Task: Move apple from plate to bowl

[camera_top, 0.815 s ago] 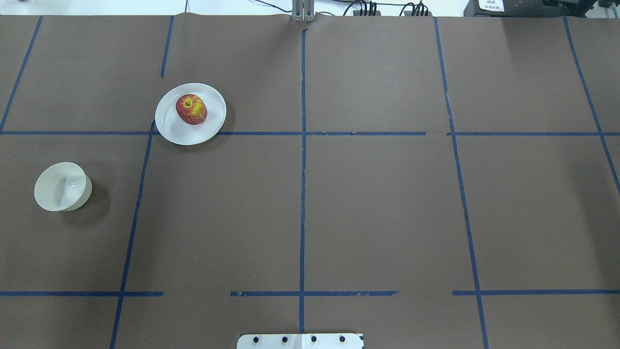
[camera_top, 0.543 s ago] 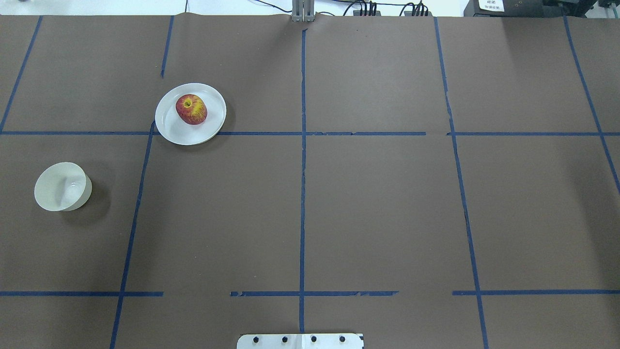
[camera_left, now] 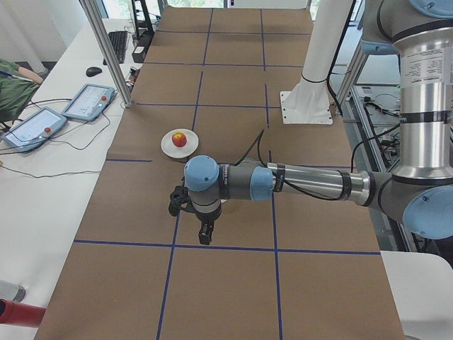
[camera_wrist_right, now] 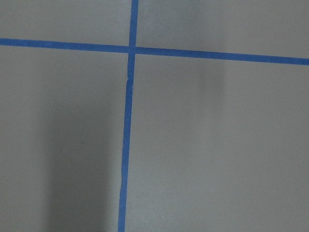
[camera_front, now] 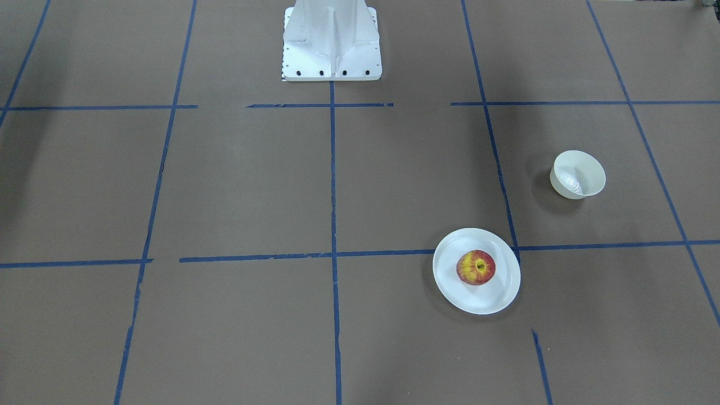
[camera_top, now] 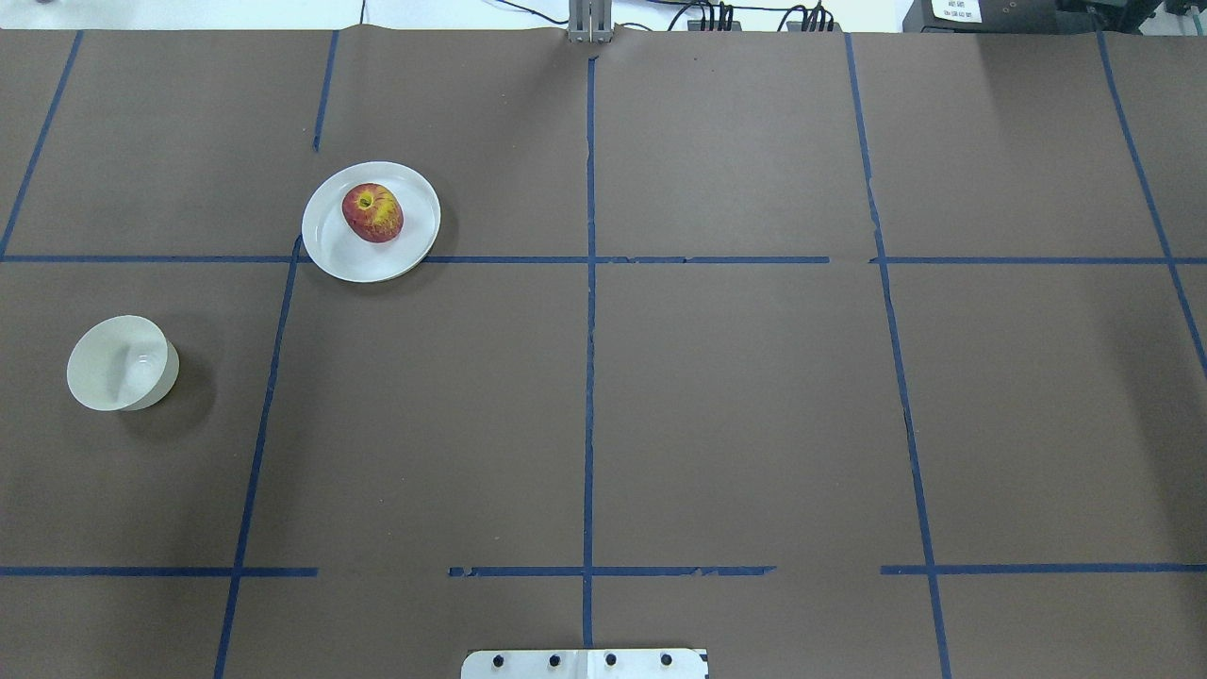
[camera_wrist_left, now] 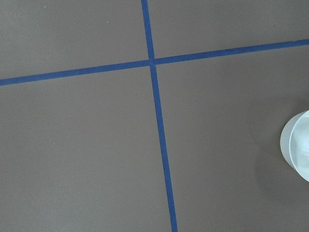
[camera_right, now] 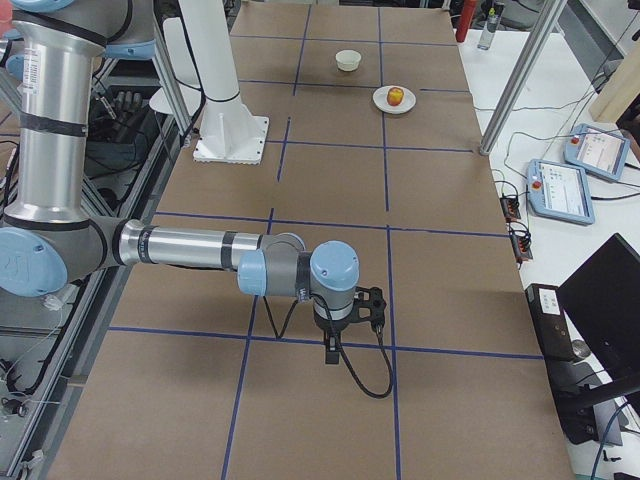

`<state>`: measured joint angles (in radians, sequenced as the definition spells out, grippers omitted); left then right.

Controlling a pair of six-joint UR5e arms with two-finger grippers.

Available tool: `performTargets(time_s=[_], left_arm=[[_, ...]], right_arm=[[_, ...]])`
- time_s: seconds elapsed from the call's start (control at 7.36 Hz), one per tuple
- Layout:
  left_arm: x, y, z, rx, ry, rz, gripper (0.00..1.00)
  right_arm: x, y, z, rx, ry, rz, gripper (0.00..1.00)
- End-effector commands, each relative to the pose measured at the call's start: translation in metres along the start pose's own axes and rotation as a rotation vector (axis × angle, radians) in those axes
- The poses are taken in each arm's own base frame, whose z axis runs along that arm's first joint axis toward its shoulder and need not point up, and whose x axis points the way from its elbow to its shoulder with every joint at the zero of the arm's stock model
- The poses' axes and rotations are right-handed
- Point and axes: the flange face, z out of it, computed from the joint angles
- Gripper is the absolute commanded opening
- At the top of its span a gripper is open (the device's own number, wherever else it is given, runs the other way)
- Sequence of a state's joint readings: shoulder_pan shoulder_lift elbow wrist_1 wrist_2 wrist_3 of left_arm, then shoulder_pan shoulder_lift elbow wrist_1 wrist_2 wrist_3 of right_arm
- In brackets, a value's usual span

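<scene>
Apple sits stem dimple up on the plate, in the robot's left half of the table. The bowl stands well apart from it, nearer the robot. The left end effector hangs near the bowl, so the apple likely lies forward and inward of it. The right end effector is well away. Whether either one's fingers are apart or together, I cannot tell.

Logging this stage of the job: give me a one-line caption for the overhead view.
The apple rests on the plate; the empty bowl stands apart on the left, nearer the robot base.
</scene>
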<state>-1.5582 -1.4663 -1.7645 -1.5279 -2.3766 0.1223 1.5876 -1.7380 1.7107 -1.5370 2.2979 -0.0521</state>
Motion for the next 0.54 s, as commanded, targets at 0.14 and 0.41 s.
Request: performTargets(time_s=[0.14,0.41], left_arm=[[0.056,-0.079,-0.034,0.141,-0.001,0.03,1.0],[0.159,-0.155,-0.017,0.119,0.047,-0.003,1.0]], right_arm=[[-0.001,0.0,0.0,0.0,0.0,-0.002,1.0],[-0.001,0.0,0.0,0.0,0.0,-0.002,1.0]])
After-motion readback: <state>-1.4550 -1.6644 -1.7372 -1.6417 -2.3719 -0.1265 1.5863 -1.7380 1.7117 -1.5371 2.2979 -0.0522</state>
